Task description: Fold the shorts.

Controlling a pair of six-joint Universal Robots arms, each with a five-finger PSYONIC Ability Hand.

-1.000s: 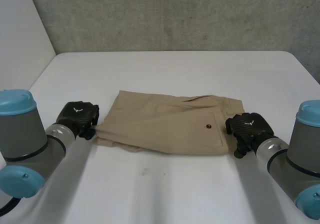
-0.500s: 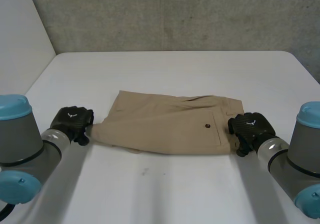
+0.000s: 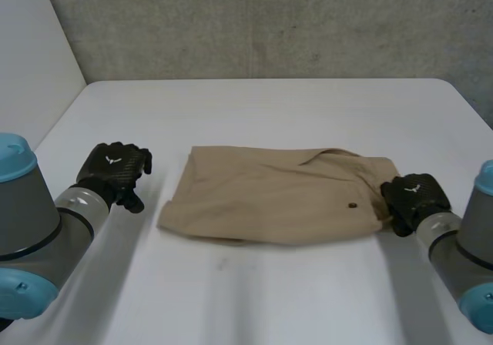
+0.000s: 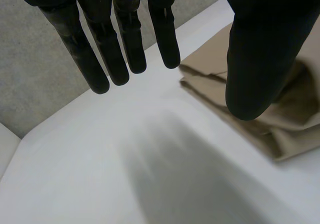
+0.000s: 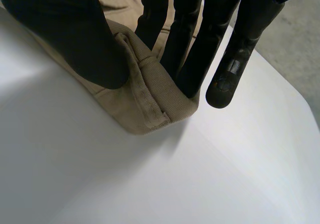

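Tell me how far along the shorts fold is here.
Done: the shorts lie flat on the table, apparently doubled leg over leg. In hand: the right hand pinches the waistband end; the left hand is open beside the leg end, off the cloth. Left: probably a crosswise fold, waistband to hem.

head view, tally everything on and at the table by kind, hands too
shorts, tan: 1
hands, black: 2 (left hand open beside the shorts, right hand pinching their edge)
table, white: 1
total: 4
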